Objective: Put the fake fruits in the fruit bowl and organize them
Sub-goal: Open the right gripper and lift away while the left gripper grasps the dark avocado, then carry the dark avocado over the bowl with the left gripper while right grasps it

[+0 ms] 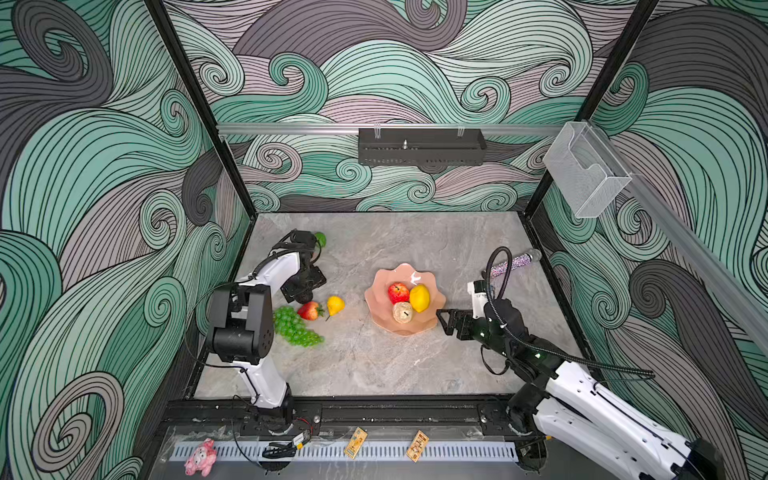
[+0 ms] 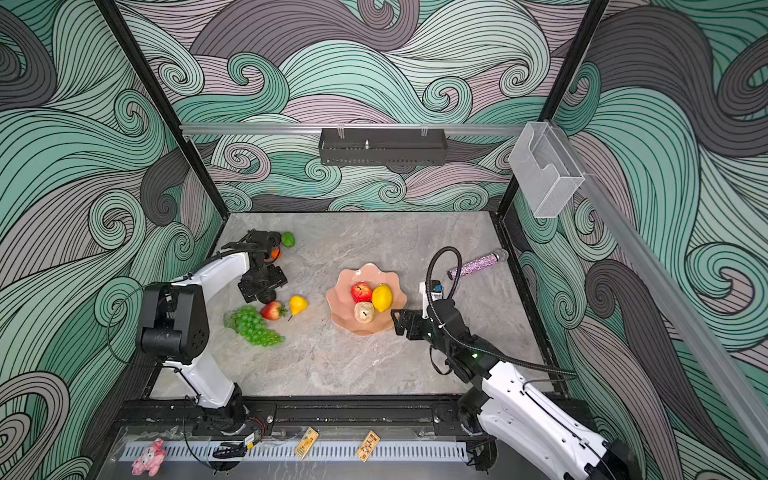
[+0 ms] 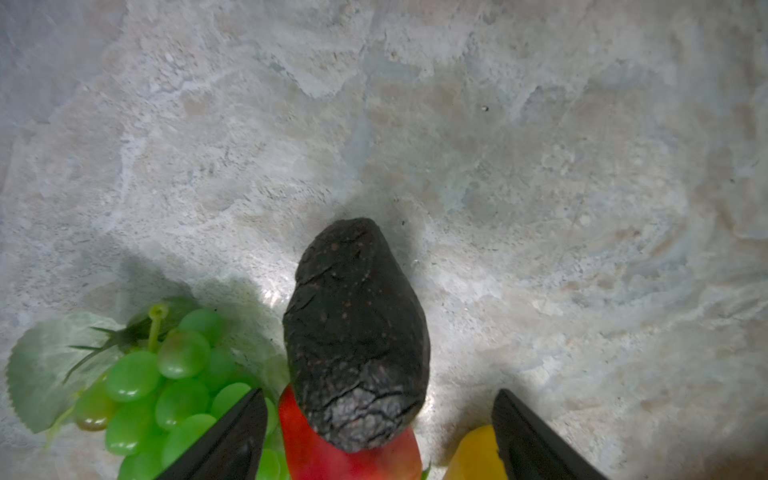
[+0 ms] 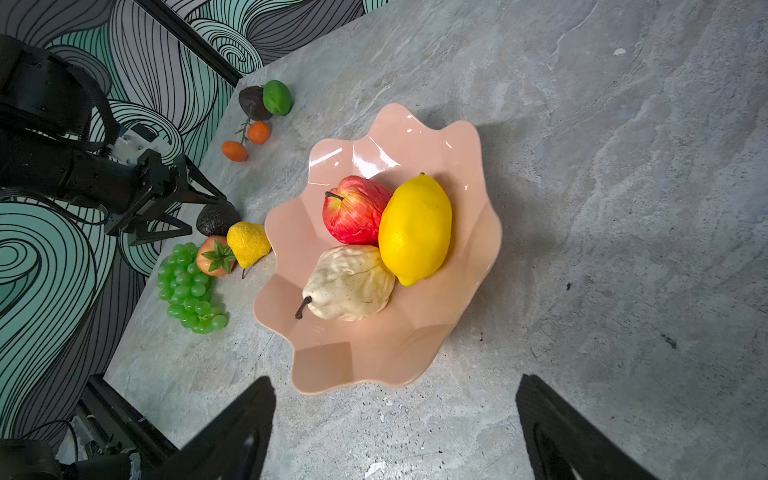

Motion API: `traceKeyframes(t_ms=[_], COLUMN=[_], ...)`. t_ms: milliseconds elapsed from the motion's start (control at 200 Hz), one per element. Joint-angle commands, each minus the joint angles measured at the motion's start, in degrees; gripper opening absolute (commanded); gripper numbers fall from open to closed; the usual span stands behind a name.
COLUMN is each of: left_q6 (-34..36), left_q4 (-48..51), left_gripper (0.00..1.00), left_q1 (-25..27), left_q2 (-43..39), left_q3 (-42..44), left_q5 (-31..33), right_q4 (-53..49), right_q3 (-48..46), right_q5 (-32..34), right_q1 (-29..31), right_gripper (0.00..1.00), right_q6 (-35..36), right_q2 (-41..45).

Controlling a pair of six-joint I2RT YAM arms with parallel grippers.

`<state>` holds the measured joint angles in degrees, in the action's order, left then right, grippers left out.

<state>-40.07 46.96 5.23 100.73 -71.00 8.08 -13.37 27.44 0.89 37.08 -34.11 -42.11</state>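
The salmon-pink fruit bowl holds a red apple, a yellow lemon and a beige bumpy fruit. At the table's left lie green grapes, a strawberry and a small yellow pear. My left gripper points down, open, its fingers either side of a dark avocado with gaps showing. By the back left corner sit a lime, another avocado and two oranges. My right gripper is open and empty, just off the bowl's near-right rim.
A glittery purple cylinder lies at the right behind my right arm. A clear box hangs on the right rail and a black tray on the back wall. A pink plush pig sits on the front ledge.
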Motion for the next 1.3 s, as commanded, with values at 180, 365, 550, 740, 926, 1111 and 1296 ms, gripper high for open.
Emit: traceKeyframes(t_ms=[180,365,550,740,926,1111,1296], left_q6=[-0.55,0.68,0.81,1.0,0.6,0.95,1.13], left_q4=[-0.42,-0.53,-1.77,-2.56,-4.61,-7.18,-12.04], left_gripper=[0.83,0.73,0.7,0.6,0.59,0.55,0.52], left_q1=[-1.52,-1.89,-2.0,-2.07,-2.06,-1.98,-1.16], left_q2=[2.52,4.63,4.41,4.06,2.15,-0.28,-5.56], left_q3=[-0.31,-1.2,-0.45,0.2,2.23,3.86,7.07], left_q5=[-2.45,-4.43,-4.74,-5.64,-6.04,-7.03,-9.36], right_q4=[0.23,0.62,0.19,-0.13,-0.83,-1.14,-1.22], right_q3=[-0.4,-0.37,0.28,0.78,1.37,1.4,1.9], right_q5=[-0.11,0.13,-0.25,-0.02,0.18,0.44,0.48], right_q1=[-0.6,-0.61,-0.61,-0.6,-0.65,-0.61,-0.61], right_gripper=[0.93,0.93,0.93,0.93,0.93,0.93,0.93], right_q6=[-0.08,-0.47,-1.2,-1.7,-2.01,-2.79,-3.25], right_q2=[0.67,-0.31,-1.6,-1.97,-2.01,-2.01,-2.1])
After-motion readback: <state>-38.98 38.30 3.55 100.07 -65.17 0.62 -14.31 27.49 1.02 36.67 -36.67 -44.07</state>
